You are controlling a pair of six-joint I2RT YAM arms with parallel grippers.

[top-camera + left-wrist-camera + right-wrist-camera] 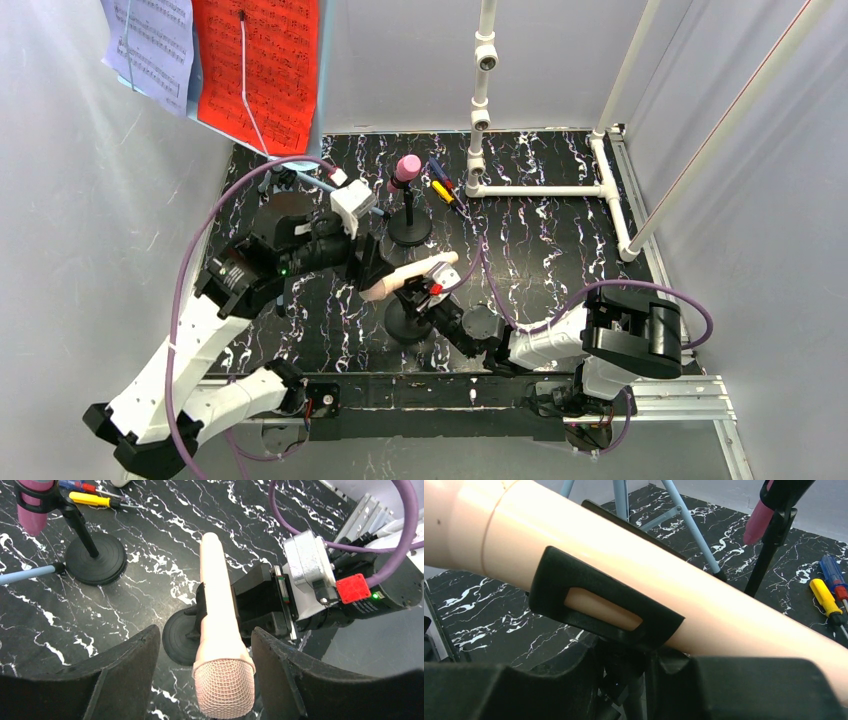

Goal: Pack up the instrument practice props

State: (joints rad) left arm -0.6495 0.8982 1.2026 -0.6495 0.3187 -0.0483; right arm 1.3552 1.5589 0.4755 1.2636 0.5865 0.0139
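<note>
Left gripper (205, 635) is open, its two fingers standing either side of the beige mic (217, 615) at the mesh head, with a gap showing on each side. The mic lies close to level in the clip of the near holder (177, 637), gripped about halfway along. In the top view its long axis runs on a diagonal: the head points near-left, toward the left arm, and the plain tail points far-right. In the left wrist view the head faces the camera and the handle runs straight away from it.

Right gripper (626, 662) sits under the mic from the right side, closed on the near holder's stem just below the clip. The holder's round base rests on the table (560, 250), between the two arms.

Beyond it stands the far holder (410, 228), upright, with the pink mic (407, 168) in its clip, head tilted up and to the right. Two screwdrivers (443, 185) lie just to the right of it.

At the far-left corner the rack (322, 80) stands on its pale-blue legs, one foot near the far holder's base. The red page (258, 65) hangs on its face and the lavender page (150, 45) sits left of that. The pipe frame (520, 190) fills the far-right part of the table.
</note>
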